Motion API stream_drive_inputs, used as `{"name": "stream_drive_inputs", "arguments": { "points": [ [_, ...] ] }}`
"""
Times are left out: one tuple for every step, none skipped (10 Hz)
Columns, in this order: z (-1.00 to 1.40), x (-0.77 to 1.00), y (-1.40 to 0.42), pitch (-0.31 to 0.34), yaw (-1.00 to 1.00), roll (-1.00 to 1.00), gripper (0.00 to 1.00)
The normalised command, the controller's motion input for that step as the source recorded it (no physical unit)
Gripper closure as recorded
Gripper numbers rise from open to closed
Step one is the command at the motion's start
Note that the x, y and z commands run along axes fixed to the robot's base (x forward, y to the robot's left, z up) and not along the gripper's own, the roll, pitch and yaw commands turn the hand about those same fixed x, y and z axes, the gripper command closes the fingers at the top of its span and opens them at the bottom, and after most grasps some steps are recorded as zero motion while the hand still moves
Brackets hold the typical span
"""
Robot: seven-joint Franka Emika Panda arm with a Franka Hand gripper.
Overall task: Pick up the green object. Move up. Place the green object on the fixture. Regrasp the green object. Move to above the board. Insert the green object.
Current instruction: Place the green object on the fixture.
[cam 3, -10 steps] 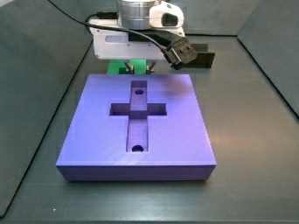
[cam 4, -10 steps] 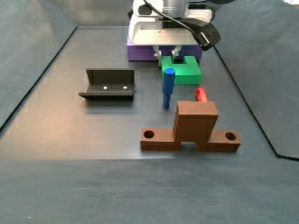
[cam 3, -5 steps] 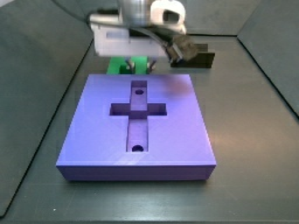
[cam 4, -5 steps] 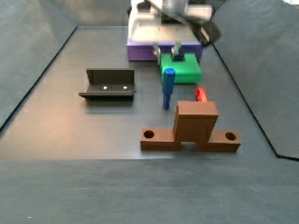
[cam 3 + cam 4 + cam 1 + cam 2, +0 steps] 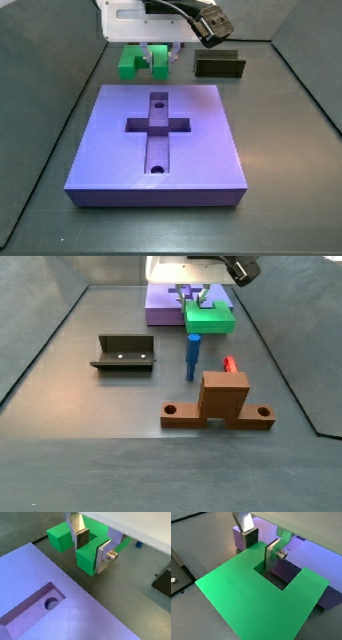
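Board (image 5: pixel 160 135): large purple slab with a cross-shaped recess and two round holes, lying flat on the dark counter (image 5: pixel 287 190) at the near end in a side view. In a side view (image 5: pixel 166 306) it lies far off, partly hidden behind the arm and the green piece.

Brown post (image 5: pixel 223 403): upright block on a two-eared base, nearest item in that side view. A blue peg (image 5: pixel 193 356) stands just beside it; a thin red bar (image 5: pixel 229 364) shows behind its top, its lower part hidden.

Fixture (image 5: pixel 124 353): dark open bracket with raised sides, standing alone on the counter, well apart from the post and the board. In a side view (image 5: pixel 221 66) it sits beyond the board's far edge.

Green object (image 5: pixel 144 58): bright green notched piece, lifted clear of the counter beyond the board's far end in one side view, in front of the board in the other.

Gripper (image 5: pixel 261 546): pointing straight down from the white wrist block, the arm above it cut off by the frame edge. Silver finger plates (image 5: pixel 103 556) clamped on one arm of the green object (image 5: pixel 85 548), one plate inside the notch (image 5: pixel 276 571), the other on the outer face. In a side view (image 5: pixel 152 55) the fingertips are hard to tell from the piece.
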Motion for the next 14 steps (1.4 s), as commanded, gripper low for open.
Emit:
{"name": "stream_drive_inputs", "arguments": {
  "points": [
    [0.53,0.61,0.0,0.091,-0.13,-0.95,1.0],
    [0.43,0.71,0.0,0.023,-0.19,-1.0,1.0],
    [0.42,0.77,0.0,0.029,-0.22,-1.0,1.0],
    [0.49,0.85,0.0,0.089,-0.21,-0.92,1.0],
    [0.54,0.87,0.0,0.211,-0.21,-0.8,1.0],
    [0.54,0.85,0.0,0.197,-0.18,-0.8,1.0],
    [0.57,0.86,0.0,0.14,-0.17,-0.81,1.0],
    [0.52,0.85,0.0,0.134,-0.15,-0.79,1.0],
    [0.4,0.83,0.05,0.06,-0.14,-0.81,1.0],
    [0.23,0.61,0.17,0.0,0.0,-0.9,1.0],
    [0.31,0.7,0.02,0.097,0.05,-0.65,1.0],
    [0.38,0.73,0.0,0.077,0.0,-0.59,1.0],
    [-0.04,0.02,0.0,0.0,0.0,-0.16,1.0],
    [0.0,0.0,-0.02,0.0,0.0,0.0,1.0]
  ]
}}
